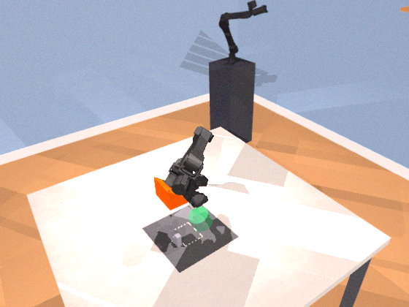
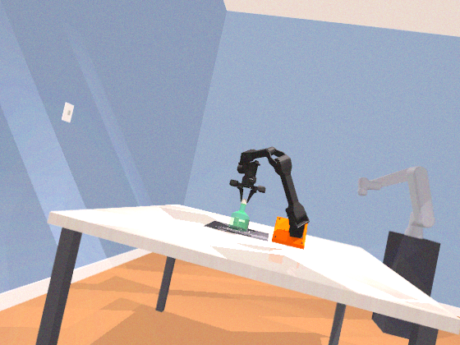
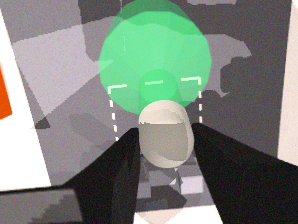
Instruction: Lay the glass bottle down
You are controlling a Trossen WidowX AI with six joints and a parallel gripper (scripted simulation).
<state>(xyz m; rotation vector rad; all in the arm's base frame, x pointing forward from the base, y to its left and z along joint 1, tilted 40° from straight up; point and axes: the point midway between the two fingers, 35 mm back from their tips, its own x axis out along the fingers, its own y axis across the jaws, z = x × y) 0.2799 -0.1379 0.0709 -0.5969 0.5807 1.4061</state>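
Note:
The green glass bottle [image 1: 199,218] [image 2: 239,220] [image 3: 155,47] stands nearly upright over the dark mat [image 1: 204,250] [image 2: 259,236] [image 3: 260,105], its neck leaning slightly. Whether its base touches the mat is hard to tell. My gripper [image 2: 245,201] [image 3: 165,132] points down and is shut on the bottle's pale top end. The dashed outline [image 1: 201,236] [image 3: 200,80] lies beside the bottle's body, partly behind the bottle and fingers in the wrist view. The grey U-shaped rest [image 1: 177,240] [image 3: 191,184] stands at the outline's far end from the bottle; the fingers partly hide it in the wrist view.
The orange base block [image 1: 169,196] [image 2: 282,234] [image 3: 4,97] of my arm stands on the white table [image 1: 91,226] [image 2: 164,234] close to the mat. Another arm stands on a dark pedestal [image 1: 231,99] [image 2: 411,263] beyond the table's corner.

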